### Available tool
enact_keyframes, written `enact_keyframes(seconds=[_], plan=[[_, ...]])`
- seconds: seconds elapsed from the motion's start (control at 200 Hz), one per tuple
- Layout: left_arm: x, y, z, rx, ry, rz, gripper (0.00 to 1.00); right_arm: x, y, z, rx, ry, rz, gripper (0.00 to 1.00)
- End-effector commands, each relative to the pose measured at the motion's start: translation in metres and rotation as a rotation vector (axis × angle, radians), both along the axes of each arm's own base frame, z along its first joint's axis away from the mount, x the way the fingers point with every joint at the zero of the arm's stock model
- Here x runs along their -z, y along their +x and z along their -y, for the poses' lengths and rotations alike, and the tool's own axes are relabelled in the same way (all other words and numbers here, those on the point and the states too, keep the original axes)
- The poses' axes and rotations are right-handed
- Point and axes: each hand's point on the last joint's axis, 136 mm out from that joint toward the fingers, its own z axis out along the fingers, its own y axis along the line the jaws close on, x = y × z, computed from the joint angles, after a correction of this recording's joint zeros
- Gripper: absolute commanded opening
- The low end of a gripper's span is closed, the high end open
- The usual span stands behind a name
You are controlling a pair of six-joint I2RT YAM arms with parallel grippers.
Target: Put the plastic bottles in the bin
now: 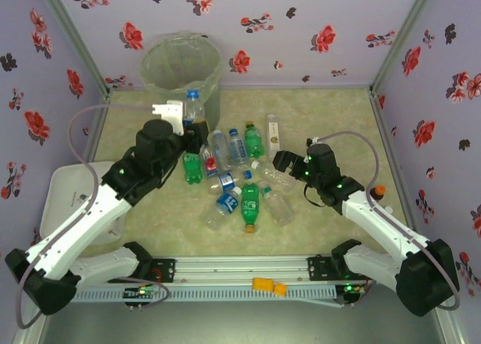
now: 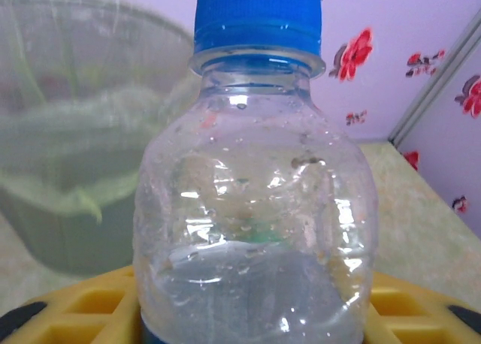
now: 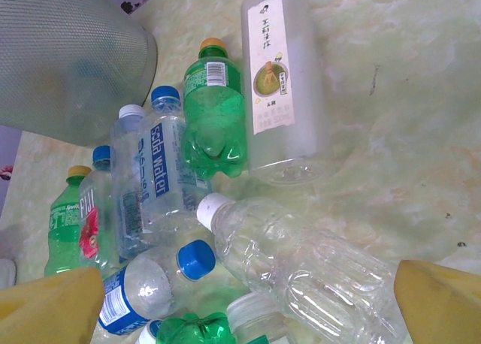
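Observation:
My left gripper [image 1: 193, 131] is shut on a clear plastic bottle [image 1: 194, 109] with a blue cap, held upright just in front of the bin [image 1: 180, 58]. In the left wrist view this bottle [image 2: 255, 209] stands between my yellow fingers [image 2: 75, 310], with the bin [image 2: 68, 171] behind it on the left. Several more bottles lie in a pile on the table: green ones [image 1: 253, 140], blue-labelled clear ones [image 1: 228, 201] and a tall white-labelled one [image 1: 273, 132]. My right gripper [image 1: 279, 164] hangs open over the pile's right side. A clear white-capped bottle [image 3: 316, 269] lies below its spread fingers [image 3: 52, 306].
Flowered walls close the table in on three sides. A white box [image 1: 75, 197] sits at the left edge beside my left arm. An orange block [image 1: 269, 285] lies on the front rail. The bin's wall [image 3: 68, 58] stands at the upper left in the right wrist view.

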Motion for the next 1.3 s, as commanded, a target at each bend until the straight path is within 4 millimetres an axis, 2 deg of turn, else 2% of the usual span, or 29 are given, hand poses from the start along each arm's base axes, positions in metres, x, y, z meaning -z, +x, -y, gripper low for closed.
enact_keyframes(seconds=[0.0,0.065,0.18,0.285,0.355,0.465,0.585,0.76,0.935,0.98,1.02,1.125,1.295], plan=[[-0.060,0.020,-0.002,-0.007,0.024,0.154,0.03,-0.006,0.000,-0.003,-0.011,0.030,0.012,1.00],[-0.077,0.034,-0.007,-0.021,0.039,0.181,0.02,-0.006,-0.002,-0.006,-0.024,0.044,0.009,0.99],[-0.094,0.069,-0.022,-0.053,0.032,0.192,0.02,-0.012,-0.003,-0.011,-0.052,0.066,0.018,1.00],[-0.095,0.105,-0.037,-0.083,0.006,0.160,0.02,-0.016,-0.002,-0.013,-0.055,0.073,0.022,1.00],[-0.088,0.129,-0.045,-0.100,-0.008,0.120,0.02,-0.018,-0.002,-0.013,-0.056,0.076,0.023,1.00],[-0.067,0.168,-0.052,-0.102,-0.023,0.014,0.02,-0.018,-0.003,-0.013,-0.060,0.076,0.018,1.00],[-0.047,0.197,-0.057,-0.103,-0.028,-0.080,0.00,-0.019,-0.006,-0.013,-0.063,0.077,0.014,1.00],[-0.020,0.226,-0.067,-0.127,-0.008,-0.184,0.01,-0.016,-0.008,-0.007,-0.042,0.062,0.020,1.00],[0.011,0.241,-0.067,-0.125,-0.008,-0.285,0.04,-0.011,-0.010,-0.005,-0.041,0.048,0.009,1.00],[0.017,0.244,-0.068,-0.129,-0.010,-0.302,0.07,-0.012,-0.010,-0.004,-0.043,0.044,0.010,1.00],[0.021,0.245,-0.067,-0.130,-0.013,-0.310,0.15,-0.011,-0.011,-0.004,-0.042,0.040,0.007,1.00],[0.023,0.246,-0.066,-0.134,-0.028,-0.320,0.51,-0.011,-0.011,-0.002,-0.041,0.029,0.007,1.00],[0.006,0.240,-0.066,-0.130,-0.047,-0.293,0.77,-0.010,-0.012,0.003,-0.027,-0.004,0.002,1.00]])
